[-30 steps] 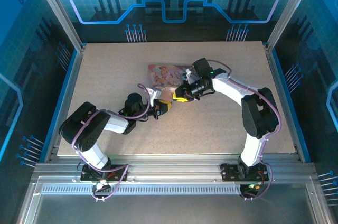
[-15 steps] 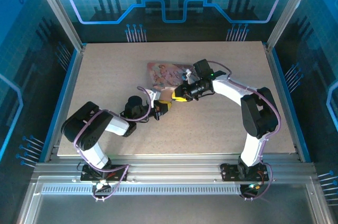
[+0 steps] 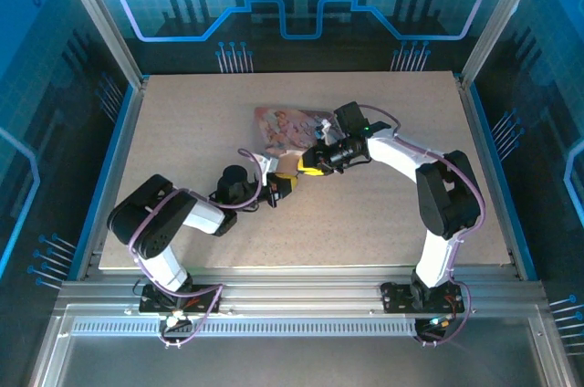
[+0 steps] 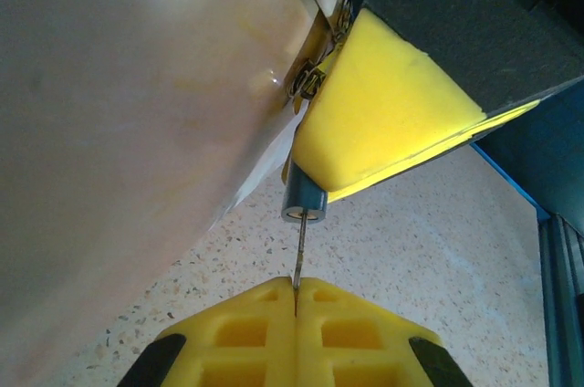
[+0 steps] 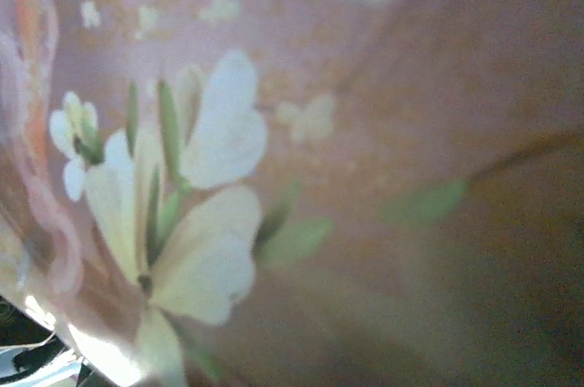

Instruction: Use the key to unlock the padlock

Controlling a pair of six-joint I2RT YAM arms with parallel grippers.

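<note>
We saw left fingers (image 4: pixel 239 332) clenched on the thin silvery key (image 4: pixel 297 257), tip at the blue cylindrical padlock (image 4: pixel 304 201). Yellow foam right fingers (image 4: pixel 383 104) — we couldn't tell their grip — pink box (image 5: pixel 383 113) blurred close.

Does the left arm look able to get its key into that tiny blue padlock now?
Probably yes: the left tool pinches the key, its tip touching the underside of the padlock with nothing between. The pink box sits close alongside but leaves that path free.

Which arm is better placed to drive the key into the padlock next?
Left. The left tool is shut on the key, whose tip meets the padlock from below. The right tool rests against the padlock by the pink box, probably steadying it.
</note>
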